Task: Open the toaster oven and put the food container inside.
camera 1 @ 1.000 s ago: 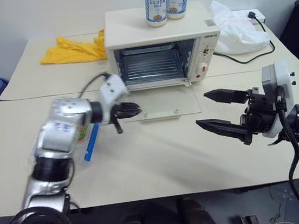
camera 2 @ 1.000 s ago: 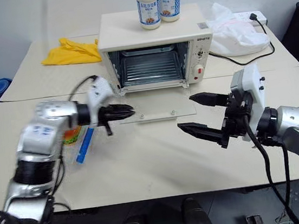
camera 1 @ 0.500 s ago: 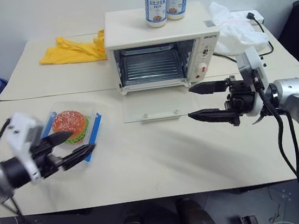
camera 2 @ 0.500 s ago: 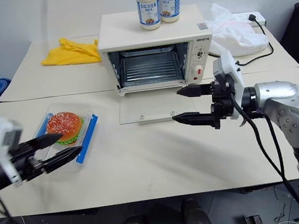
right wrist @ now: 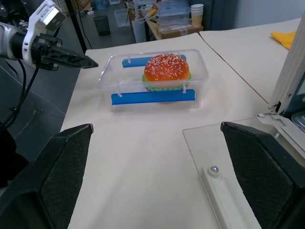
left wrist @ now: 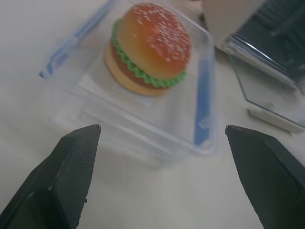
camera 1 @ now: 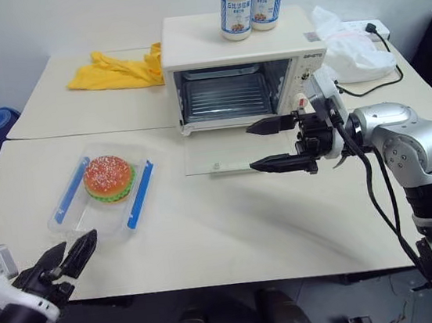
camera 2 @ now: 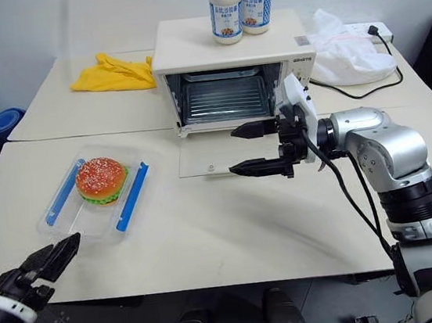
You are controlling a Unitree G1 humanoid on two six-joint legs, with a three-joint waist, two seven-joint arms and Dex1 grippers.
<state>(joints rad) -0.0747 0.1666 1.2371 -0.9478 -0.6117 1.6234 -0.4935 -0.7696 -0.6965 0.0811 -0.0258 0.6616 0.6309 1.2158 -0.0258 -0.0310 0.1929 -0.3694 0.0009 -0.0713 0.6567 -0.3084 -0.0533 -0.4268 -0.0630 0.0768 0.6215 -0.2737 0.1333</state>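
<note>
pulled back, the left gripper (camera 1: pixel 64 259) gapes empty just short of the food container (camera 1: pixel 103 193); light, stiff, slick plastic, best pinched by one wall or rim.

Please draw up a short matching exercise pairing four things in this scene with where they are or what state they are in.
Things:
1. toaster oven
2. food container
3. two white jars
4. yellow cloth

Places or states:
A. standing on top of the oven
B. lying on the far table, to the left of the oven
C. door folded down flat on the table, rack showing
D. on the near table with a toy hamburger inside

Pairs: 1-C, 2-D, 3-A, 4-B
</note>
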